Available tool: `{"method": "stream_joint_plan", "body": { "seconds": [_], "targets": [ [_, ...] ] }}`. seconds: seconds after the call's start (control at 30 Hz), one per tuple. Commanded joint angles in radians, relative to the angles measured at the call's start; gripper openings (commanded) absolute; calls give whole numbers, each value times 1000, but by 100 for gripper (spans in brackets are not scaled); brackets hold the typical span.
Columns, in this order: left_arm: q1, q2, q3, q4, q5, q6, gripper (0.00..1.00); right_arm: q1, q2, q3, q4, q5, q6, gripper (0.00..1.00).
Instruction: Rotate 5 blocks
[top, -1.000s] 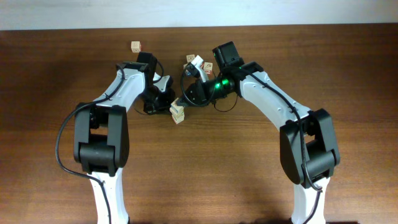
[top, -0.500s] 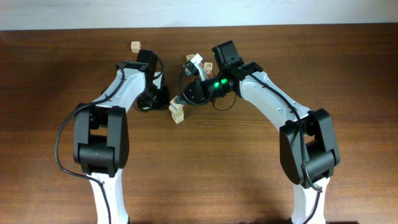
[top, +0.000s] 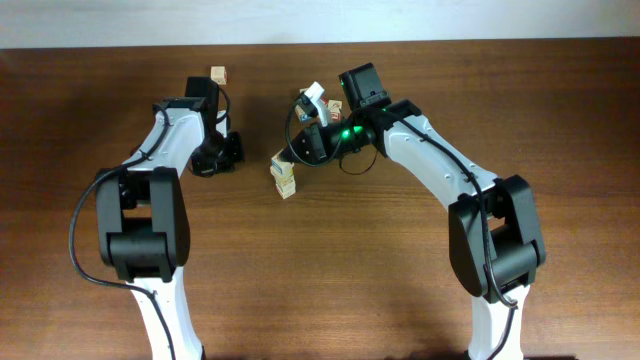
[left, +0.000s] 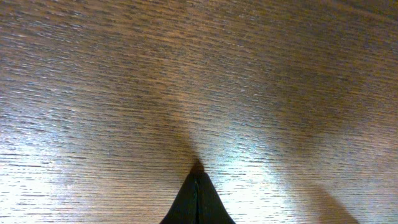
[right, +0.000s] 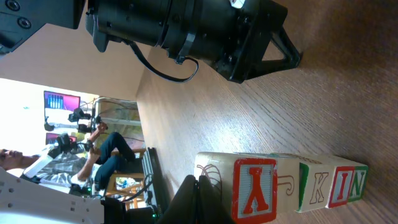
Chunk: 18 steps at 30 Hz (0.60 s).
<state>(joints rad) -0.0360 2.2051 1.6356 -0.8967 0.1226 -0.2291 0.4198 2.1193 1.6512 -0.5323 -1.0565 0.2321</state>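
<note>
The left gripper (left: 198, 171) is clenched on nothing, its tip over bare table (left: 112, 74). The right gripper (right: 198, 185) is clenched too, just beside the top of three blocks (right: 280, 186) stacked in a tower

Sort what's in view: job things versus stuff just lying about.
Job: block tower; right fingers, shut at its top; left fingers, shut over the table.
Lying about: lone block, far edge; block by right arm. Too small to tell whether either counts.

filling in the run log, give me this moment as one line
left gripper: shut, at bare table | right gripper: shut, tip beside top of block tower | held: nothing
</note>
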Motion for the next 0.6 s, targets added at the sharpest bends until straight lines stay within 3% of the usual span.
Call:
{"method": "stream_joint_plan", "body": {
  "seconds": [0.0,0.57],
  "targets": [
    [2,-12,11,-1,-12,-6,0,6,62,-26,-14,142,-5,4],
    [2,-12,11,-1,-12,-5,0,6,24,42,-74,121,-5,4]
  ]
}}
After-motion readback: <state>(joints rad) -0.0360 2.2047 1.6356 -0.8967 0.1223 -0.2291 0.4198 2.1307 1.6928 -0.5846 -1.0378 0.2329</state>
